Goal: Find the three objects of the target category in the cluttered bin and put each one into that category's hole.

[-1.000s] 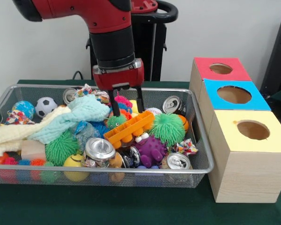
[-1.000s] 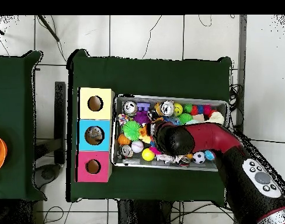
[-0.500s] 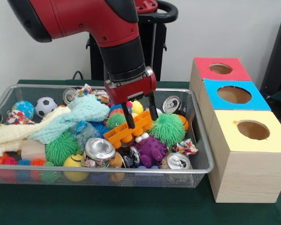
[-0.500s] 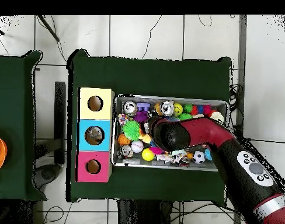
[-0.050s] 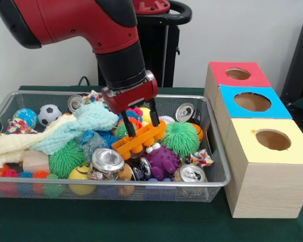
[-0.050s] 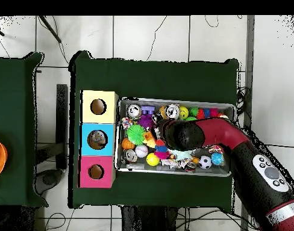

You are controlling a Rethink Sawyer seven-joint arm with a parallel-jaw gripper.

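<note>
- Gripper (image 5: pixel 141 125): two black fingers lowered into the middle of the wire bin (image 5: pixel 218 166), jaws parted and empty over the orange toy tray (image 5: pixel 139 139), tips at its upper edge. In the overhead view the arm hides the gripper.
- Orange toy tray: long moulded piece, tilted, right end higher, lying on the clutter at the bin's centre.
- Cans, front view: one silver can (image 5: pixel 107 161) standing end-up near the front wall; one (image 5: pixel 192 174) at the front right corner; one (image 5: pixel 185 112) at the back right, beside the green spiky ball (image 5: pixel 180 138); one (image 5: pixel 74 102) at the back left.
- Purple spiky toy (image 5: pixel 162 162): just below the orange tray, with googly eyes at its top.
- Pale cloths (image 5: pixel 55 131): cream and mint, draped over the bin's left half.
- Balls: soccer ball (image 5: pixel 49 114) and globe ball (image 5: pixel 24 117) at the back left; a second green spiky ball (image 5: pixel 66 158) and a yellow smiley ball (image 5: pixel 81 175) at the front left.
- Sorting boxes: three wooden boxes in a row just right of the bin, each with a round hole on top: red box (image 5: pixel 237 74) farthest, blue box (image 5: pixel 251 102) in the middle, yellow box (image 5: pixel 270 140) nearest.
- Table cover (image 5: pixel 141 222): dark green cloth under the bin and boxes.
</note>
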